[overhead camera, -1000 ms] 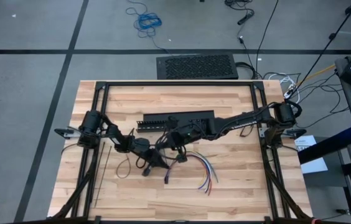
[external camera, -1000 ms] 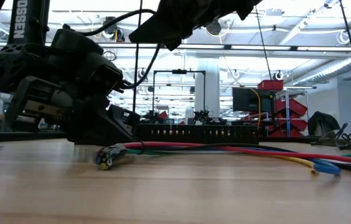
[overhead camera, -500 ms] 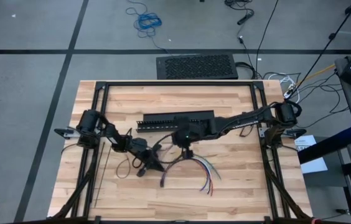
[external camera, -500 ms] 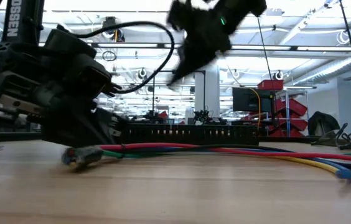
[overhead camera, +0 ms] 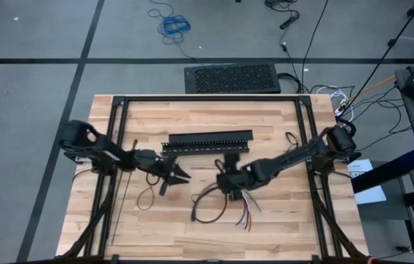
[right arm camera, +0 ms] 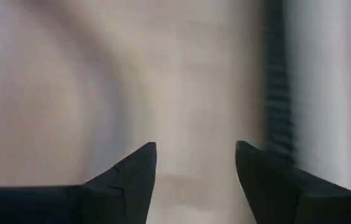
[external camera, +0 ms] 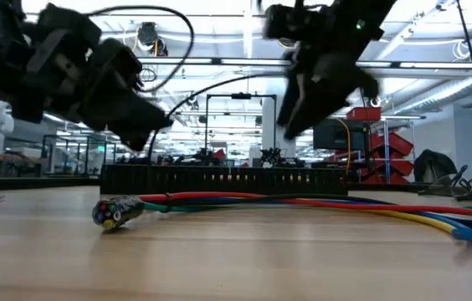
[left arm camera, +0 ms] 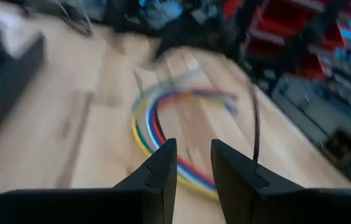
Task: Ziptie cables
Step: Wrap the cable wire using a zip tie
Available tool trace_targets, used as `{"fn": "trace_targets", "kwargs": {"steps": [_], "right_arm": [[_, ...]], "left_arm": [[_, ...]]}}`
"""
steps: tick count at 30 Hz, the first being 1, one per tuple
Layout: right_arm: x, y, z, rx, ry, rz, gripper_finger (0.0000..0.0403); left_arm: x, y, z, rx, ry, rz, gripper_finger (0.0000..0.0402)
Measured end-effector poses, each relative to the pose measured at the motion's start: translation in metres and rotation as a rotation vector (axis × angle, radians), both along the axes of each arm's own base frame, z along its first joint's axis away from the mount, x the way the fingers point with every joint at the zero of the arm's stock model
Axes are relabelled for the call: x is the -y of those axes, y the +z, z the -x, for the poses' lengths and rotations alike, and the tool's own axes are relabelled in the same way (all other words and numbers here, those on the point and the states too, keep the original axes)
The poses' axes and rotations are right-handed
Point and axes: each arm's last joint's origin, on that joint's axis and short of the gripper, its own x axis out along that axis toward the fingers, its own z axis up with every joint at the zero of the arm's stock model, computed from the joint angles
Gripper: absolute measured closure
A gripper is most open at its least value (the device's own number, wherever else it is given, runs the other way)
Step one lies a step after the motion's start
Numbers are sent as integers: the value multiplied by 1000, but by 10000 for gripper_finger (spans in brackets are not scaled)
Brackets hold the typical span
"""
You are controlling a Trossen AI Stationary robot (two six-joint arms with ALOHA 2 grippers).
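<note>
The cables [overhead camera: 225,205] are seen lying on the wooden worktop [overhead camera: 280,227], ends fanned to the right. The right claw [overhead camera: 230,183] is held over their far part. The left claw [overhead camera: 180,174] is held left of them, near a looped ziptie [overhead camera: 146,198].

Cables [overhead camera: 225,204]: small loose bundle of thin wires (red, blue, green, yellow, grey) lying flat on the counter, curved in an arc, one end gathered into a stub [external camera: 112,211] and the other ends fanned out [overhead camera: 247,215] toward the counter's near edge; nothing is gripping them. Zipties: one thin black strap curled in a loop [overhead camera: 146,198] left of the cables, another lying straight [overhead camera: 121,202] further left near the frame rail, both flat on the counter and apart from the bundle.
</note>
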Motion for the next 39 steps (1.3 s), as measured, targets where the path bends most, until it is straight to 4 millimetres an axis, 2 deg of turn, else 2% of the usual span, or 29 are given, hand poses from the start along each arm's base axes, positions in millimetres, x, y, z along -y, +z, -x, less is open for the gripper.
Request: {"fn": "trace_targets", "kwargs": {"steps": [2,4,6,9,13,16,19,22,29,35,39], "right_arm": [[0,9,12,39,-99,222,196],[-4,18,20,90,-142,292,198],[-5,25,24,121,-145,228,199],[-7,27,24,102,-117,26,199],[-14,5,21,51,3,-194,199],[-24,-19,17,80,116,-306,199],[-30,-38,6,160,231,-407,200],[-34,-49,-7,219,308,-401,200],[-35,-69,-36,127,502,-458,206],[-29,-84,-69,97,608,-473,247],[-16,-93,-101,144,588,-465,276]], "left_arm": [[1,7,2,27,38,10,305],[3,10,4,34,57,6,305],[5,12,6,25,72,2,305],[11,16,9,18,91,18,305],[23,26,14,51,108,33,305],[32,25,19,18,137,29,305],[45,21,24,-25,169,26,305],[58,20,27,-47,214,14,305],[85,37,40,33,230,61,305],[101,54,56,90,281,76,305],[108,53,72,6,391,9,321]]}}
